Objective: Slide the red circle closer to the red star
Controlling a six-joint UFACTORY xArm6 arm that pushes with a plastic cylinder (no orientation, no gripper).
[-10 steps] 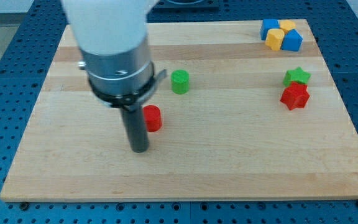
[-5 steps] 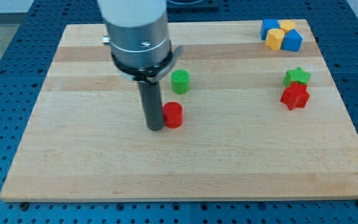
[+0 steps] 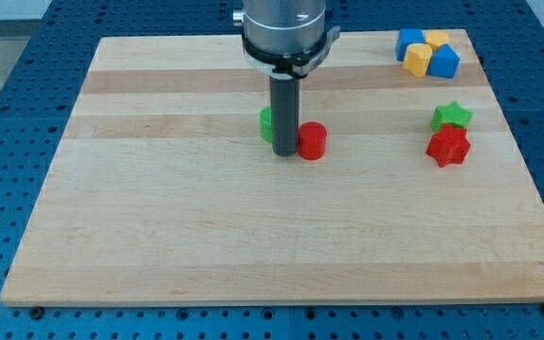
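Near the middle of the wooden table (image 3: 159,236), a little toward its far side, my tip (image 3: 285,154) rests on the surface and touches the left side of the red circle (image 3: 312,141). I carry no gripper, only the straight dark rod, so nothing opens or closes on the block; the rod simply stands upright against it. Behind the rod, on its left and slightly farther away, sits the green circle (image 3: 266,124), partly hidden by the rod, so I cannot tell whether it touches the rod or the red circle. Well apart to the right lies the red star (image 3: 448,146), at about the same depth on the table as the red circle, with bare wood between them. Just beyond the red star, touching or nearly touching it, is the green star (image 3: 451,116). In the far right corner of the table a tight cluster holds two blue blocks (image 3: 409,42) (image 3: 445,61) and two yellow blocks (image 3: 417,59) (image 3: 436,39), packed side by side; their exact shapes are hard to make out. Around the table spreads a blue perforated surface (image 3: 8,113).
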